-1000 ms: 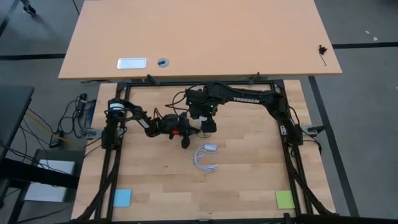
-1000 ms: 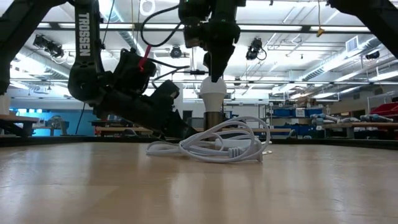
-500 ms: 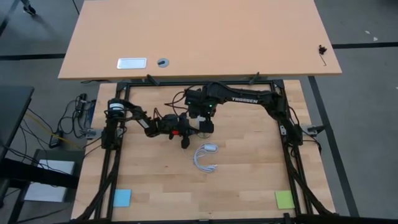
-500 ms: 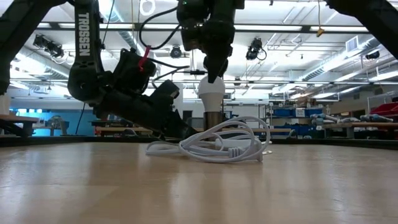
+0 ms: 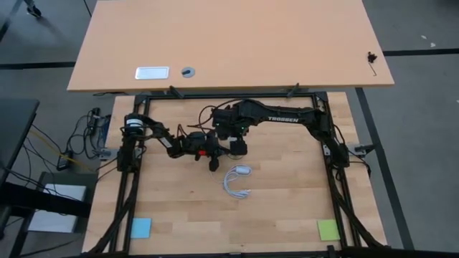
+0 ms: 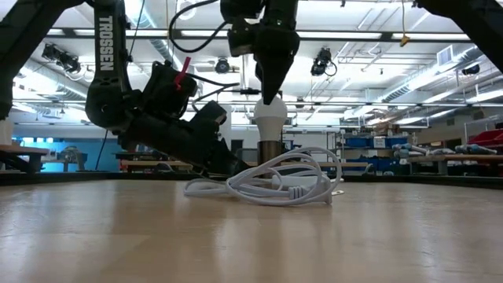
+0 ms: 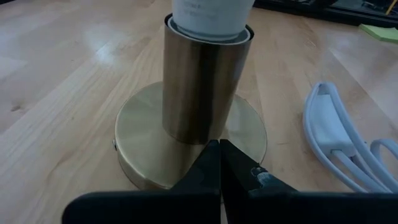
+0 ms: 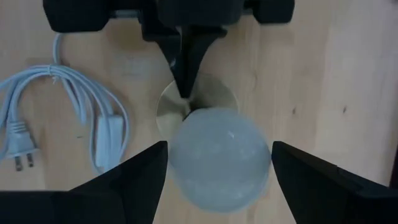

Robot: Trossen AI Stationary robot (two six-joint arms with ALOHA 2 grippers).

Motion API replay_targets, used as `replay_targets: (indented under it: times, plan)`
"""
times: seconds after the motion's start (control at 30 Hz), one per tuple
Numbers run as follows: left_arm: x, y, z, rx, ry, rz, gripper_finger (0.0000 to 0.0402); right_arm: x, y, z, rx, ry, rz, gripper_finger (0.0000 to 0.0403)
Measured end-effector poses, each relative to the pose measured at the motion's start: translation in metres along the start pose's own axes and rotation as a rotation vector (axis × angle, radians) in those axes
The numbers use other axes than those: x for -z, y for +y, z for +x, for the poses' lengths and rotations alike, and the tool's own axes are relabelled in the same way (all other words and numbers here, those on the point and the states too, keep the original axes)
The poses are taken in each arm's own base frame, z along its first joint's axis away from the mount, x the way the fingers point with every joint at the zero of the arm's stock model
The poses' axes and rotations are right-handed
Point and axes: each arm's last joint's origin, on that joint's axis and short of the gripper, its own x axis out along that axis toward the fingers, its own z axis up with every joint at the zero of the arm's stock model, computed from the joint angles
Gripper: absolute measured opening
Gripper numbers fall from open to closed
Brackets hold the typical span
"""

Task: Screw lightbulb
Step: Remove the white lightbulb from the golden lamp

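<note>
The white frosted lightbulb stands upright with its base in a brass socket. The socket's round base disc lies flat on the table. My left gripper is shut, with its tips low at the foot of the socket. My right gripper points down from above, open. Its fingers stand on either side of the bulb's top. In the high view, the right gripper hides the bulb. My left gripper presses its shut fingertips on the top of the base disc, right at the foot of the upright tube. It comes in low and slanting down; the disc stays flat on the table. My right gripper: I cannot tell whether its fingers touch the bulb's top.
A coiled white cord with a plug lies on the table just nearer than the socket. A blue note and a green note sit at the near corners. A second table stands beyond the far edge.
My right gripper has tipped a little above the bulb and stays open. The bulb, the socket and my left gripper have kept still.
</note>
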Motion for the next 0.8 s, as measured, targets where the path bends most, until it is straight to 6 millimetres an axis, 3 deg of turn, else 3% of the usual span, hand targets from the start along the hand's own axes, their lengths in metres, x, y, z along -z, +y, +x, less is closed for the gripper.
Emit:
replay_targets:
  times: [0.47,0.8]
  plan:
    - [0.000,0.000,0.000,0.004,0.001,-0.001,0.0000,0.002,-0.010,0.005,-0.088,0.003,0.128,0.0359]
    - [0.000,0.000,0.000,0.005,0.001,-0.004,0.0000,0.002,-0.010,0.007,-0.077,0.007,0.145,0.0341]
